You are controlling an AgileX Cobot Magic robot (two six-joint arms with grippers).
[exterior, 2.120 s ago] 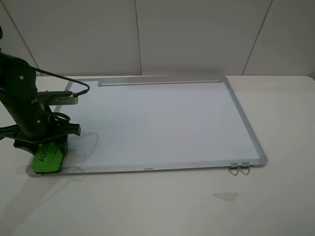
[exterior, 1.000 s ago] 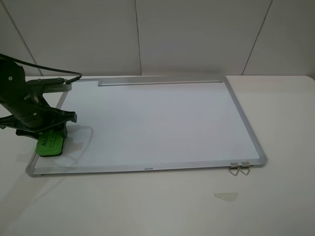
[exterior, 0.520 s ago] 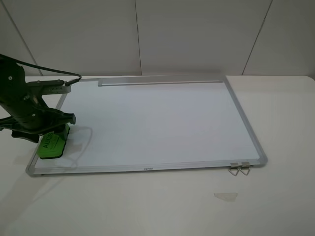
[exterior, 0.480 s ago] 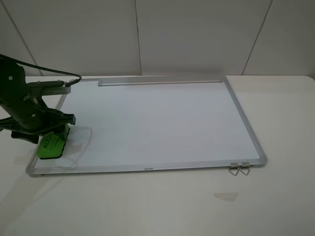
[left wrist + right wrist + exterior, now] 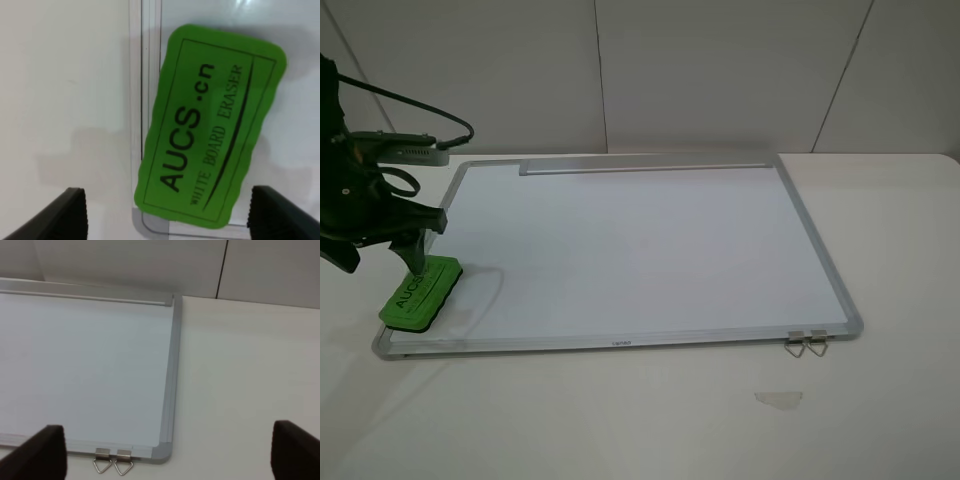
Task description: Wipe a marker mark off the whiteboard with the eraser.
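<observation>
Left gripper (image 5: 165, 210) is partly open above the eraser (image 5: 210, 125); since it overhangs the whiteboard (image 5: 640, 250) frame, regrasping might tip it.

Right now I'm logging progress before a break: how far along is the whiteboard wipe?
Looks essentially done: no marker mark shows on the whiteboard in any view. The eraser lies flat at the board's near-left corner, overlapping the frame, and the left gripper hangs open above it, fingers clear of its sides. The right gripper is open away from the board, holding nothing. What's left, probably, is only retracting the arms.
</observation>
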